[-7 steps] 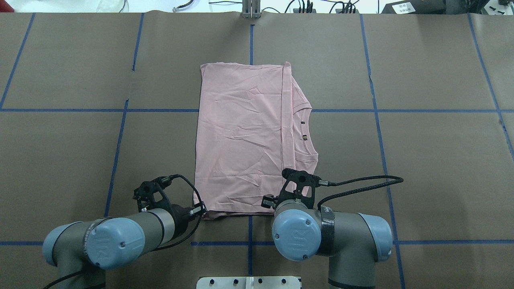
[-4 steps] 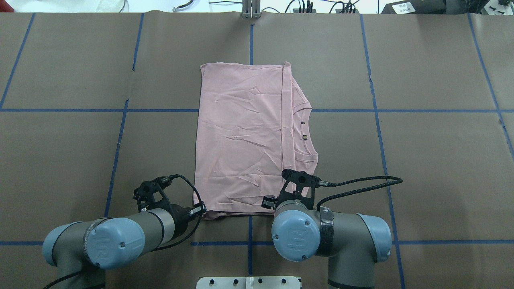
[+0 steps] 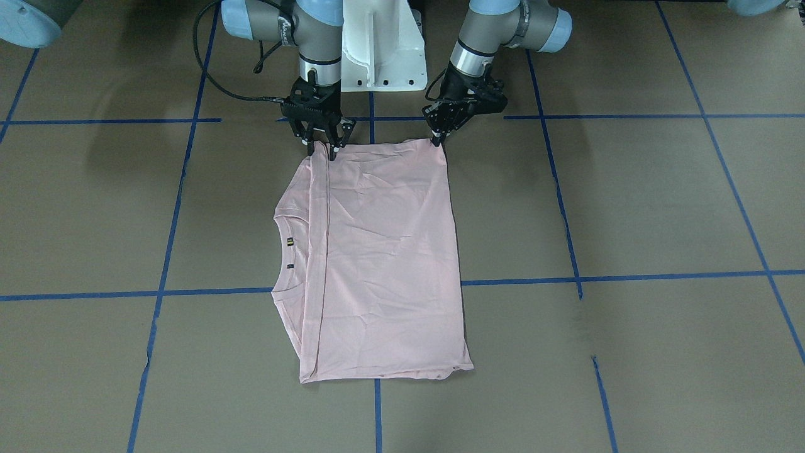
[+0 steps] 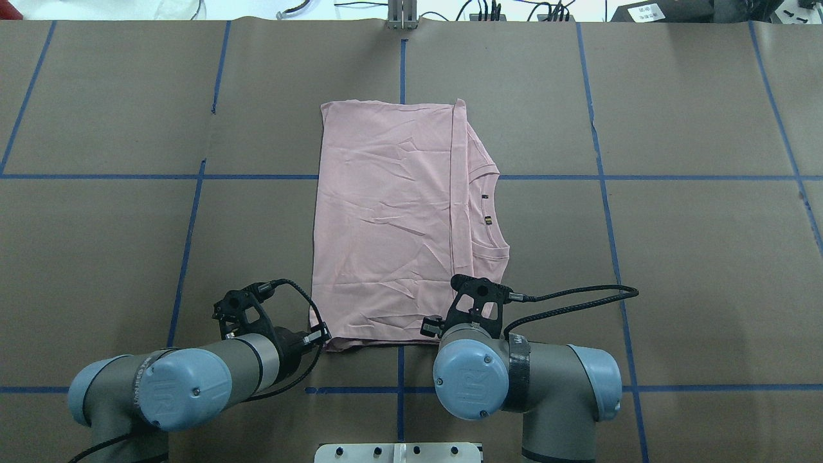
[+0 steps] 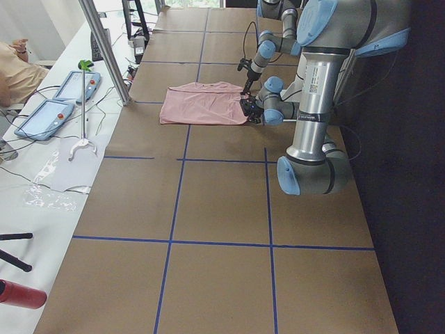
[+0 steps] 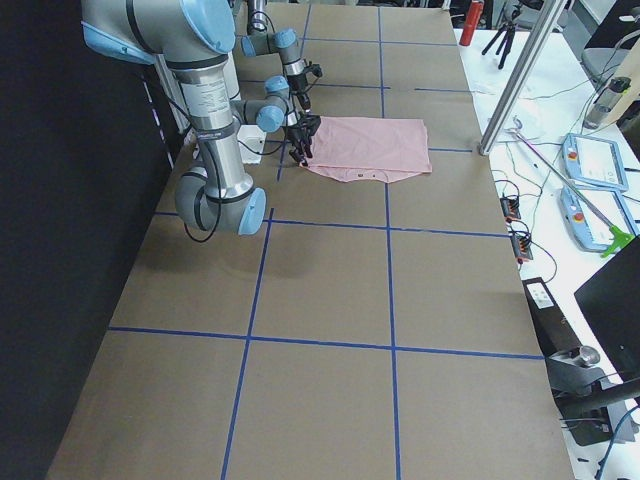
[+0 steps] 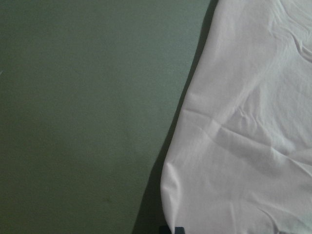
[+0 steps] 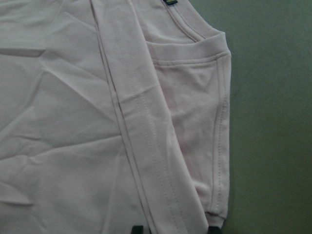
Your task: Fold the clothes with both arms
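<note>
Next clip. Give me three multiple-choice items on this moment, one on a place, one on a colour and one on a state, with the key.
1. Where on the shirt are the left gripper and right gripper?
A) at its far edge
B) at its edge nearest the base
C) over its middle

2. What colour is the shirt?
A) pink
B) yellow
C) blue

3. How is the right gripper?
A) open
B) shut on a lifted sleeve
C) out of every view

Key:
1 B: the front-facing view shows both at the edge by the base.
2 A: it is pink in all the exterior views.
3 A: its wrist view shows two fingertips apart at the shirt's corner.
</note>
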Controlling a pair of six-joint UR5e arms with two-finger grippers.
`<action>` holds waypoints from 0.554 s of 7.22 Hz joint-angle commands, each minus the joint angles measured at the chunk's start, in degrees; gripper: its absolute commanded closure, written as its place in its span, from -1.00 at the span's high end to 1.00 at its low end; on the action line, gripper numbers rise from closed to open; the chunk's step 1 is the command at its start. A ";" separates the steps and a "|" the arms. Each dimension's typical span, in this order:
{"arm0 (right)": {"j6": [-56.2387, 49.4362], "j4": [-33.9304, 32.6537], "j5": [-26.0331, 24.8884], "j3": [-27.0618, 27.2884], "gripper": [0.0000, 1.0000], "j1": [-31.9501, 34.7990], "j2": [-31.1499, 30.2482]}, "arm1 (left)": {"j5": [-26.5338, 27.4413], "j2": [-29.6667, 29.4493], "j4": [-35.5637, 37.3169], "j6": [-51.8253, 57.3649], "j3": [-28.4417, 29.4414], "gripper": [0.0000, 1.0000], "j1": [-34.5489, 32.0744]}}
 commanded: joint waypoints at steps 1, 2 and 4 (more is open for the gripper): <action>0.01 0.01 -0.01 -0.06 -0.99 -0.01 0.48 | 0.00 0.06 -0.01 0.00 0.00 -1.00 -0.05; 0.01 0.01 -0.01 -0.06 -1.00 0.07 0.49 | 0.00 0.06 -0.01 0.00 0.00 -1.00 0.04; 0.44 0.01 -0.01 0.02 -1.00 0.16 0.49 | 0.00 0.06 -0.01 0.00 0.00 -1.00 0.04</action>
